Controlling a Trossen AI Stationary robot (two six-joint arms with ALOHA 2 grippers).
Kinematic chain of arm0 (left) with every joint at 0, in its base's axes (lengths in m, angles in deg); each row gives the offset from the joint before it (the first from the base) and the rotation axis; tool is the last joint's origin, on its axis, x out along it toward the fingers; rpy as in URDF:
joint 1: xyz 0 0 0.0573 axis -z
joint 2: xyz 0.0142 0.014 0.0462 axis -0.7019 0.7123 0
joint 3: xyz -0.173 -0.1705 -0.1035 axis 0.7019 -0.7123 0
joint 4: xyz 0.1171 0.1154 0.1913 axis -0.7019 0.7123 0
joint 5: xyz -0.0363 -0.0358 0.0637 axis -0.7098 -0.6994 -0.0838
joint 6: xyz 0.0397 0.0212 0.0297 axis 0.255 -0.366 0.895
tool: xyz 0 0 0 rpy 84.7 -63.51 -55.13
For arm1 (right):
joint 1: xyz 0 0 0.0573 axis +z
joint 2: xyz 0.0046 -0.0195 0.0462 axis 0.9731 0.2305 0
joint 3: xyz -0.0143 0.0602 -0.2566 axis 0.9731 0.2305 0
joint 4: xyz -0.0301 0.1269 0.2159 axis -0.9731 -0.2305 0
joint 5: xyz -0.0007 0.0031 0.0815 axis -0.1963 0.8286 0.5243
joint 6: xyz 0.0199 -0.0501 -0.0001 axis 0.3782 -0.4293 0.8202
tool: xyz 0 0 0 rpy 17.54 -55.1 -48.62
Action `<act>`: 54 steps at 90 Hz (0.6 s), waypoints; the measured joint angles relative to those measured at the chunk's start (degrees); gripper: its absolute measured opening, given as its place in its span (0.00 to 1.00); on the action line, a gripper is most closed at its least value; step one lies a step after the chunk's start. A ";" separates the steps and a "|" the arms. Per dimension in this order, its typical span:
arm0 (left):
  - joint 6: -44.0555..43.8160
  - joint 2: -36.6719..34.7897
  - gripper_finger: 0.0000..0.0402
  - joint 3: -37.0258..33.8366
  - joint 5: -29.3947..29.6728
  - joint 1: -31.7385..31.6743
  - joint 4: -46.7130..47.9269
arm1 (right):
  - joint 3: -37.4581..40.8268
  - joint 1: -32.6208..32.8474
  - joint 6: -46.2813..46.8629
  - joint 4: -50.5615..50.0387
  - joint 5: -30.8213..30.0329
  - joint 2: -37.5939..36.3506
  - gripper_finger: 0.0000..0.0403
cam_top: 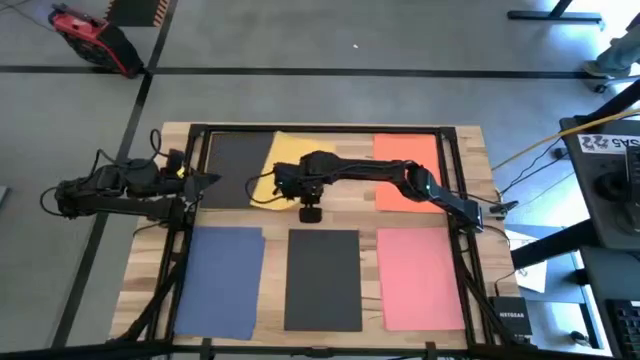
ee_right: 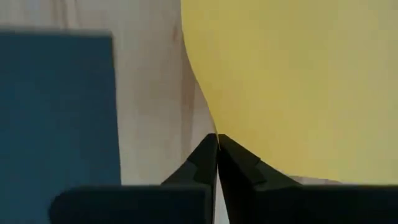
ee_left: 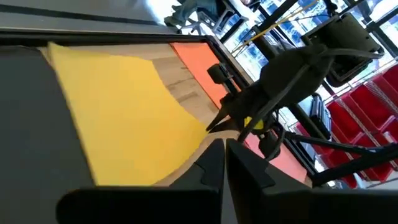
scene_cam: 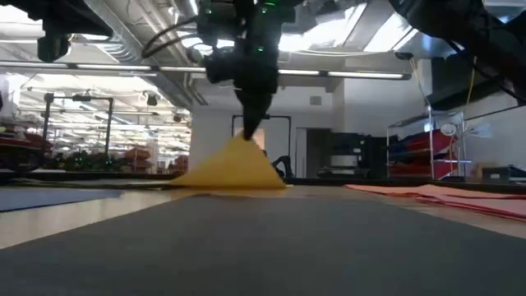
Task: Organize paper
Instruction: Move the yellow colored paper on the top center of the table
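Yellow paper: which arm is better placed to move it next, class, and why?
Right. The right end effector is shut on the yellow paper, whose corner is lifted in a peak in the low view. The left end effector waits at the table's left edge, holding nothing.

Little readable text. A small black box (cam_top: 511,320) off the table's near right corner carries white lettering that looks like "NETGEAR", too small to be sure. A white sign (cam_top: 611,144) at the right edge of the high view shows dark characters, upside down and cut off by the frame, not readable. Nothing legible on the paper sheets, the table or the arms. Low view and both wrist views show no readable text, labels or numbers.
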 joint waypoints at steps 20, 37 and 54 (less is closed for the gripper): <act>-0.33 0.00 0.00 0.00 0.00 0.00 0.00 | 0.04 -0.45 -9.44 -5.80 1.89 -0.05 0.00; -0.33 0.00 0.00 0.00 -0.01 0.00 0.02 | 0.04 0.02 -14.98 -8.55 2.34 -0.09 0.00; -0.33 0.00 0.00 0.00 -0.02 -0.02 0.02 | 0.04 0.38 -16.43 -11.81 2.92 -0.11 0.00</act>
